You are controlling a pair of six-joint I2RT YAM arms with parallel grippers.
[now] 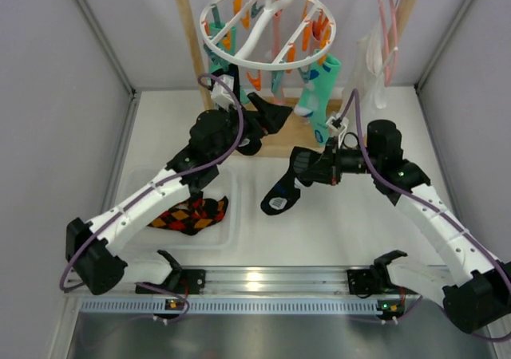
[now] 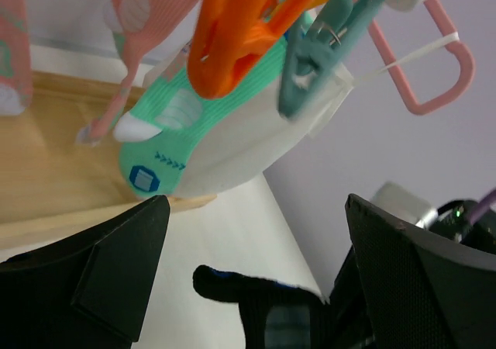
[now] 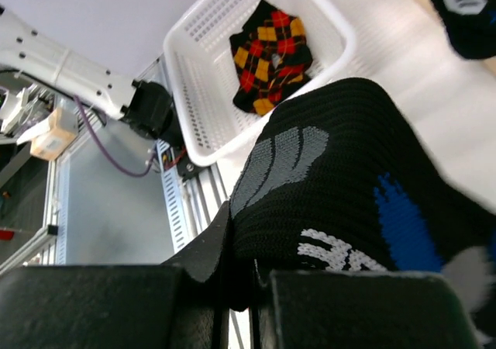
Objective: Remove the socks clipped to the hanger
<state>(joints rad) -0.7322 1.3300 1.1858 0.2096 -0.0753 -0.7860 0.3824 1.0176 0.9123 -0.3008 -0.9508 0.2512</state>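
Note:
The white ring hanger [image 1: 267,24] hangs from the wooden rack with orange and teal pegs. Teal-green socks [image 1: 323,96] and pink socks [image 1: 277,48] stay clipped to it. My right gripper [image 1: 307,167] is shut on a black sock with blue and grey marks [image 1: 279,198], held well above the table; the right wrist view shows the jaws [image 3: 252,279] pinching it [image 3: 349,186]. My left gripper [image 1: 271,118] is open and empty just below the ring. In its wrist view [image 2: 256,209] a teal-green sock [image 2: 186,124] hangs above under an orange peg [image 2: 248,31].
A white basket [image 1: 223,231] at the left holds the black sock with red and orange diamonds [image 1: 192,213]. Another black sock [image 1: 249,145] hangs from the ring. A pink clothes hanger [image 1: 389,32] and a white garment [image 1: 371,64] hang at the right. Wooden posts [image 1: 185,40] flank the ring.

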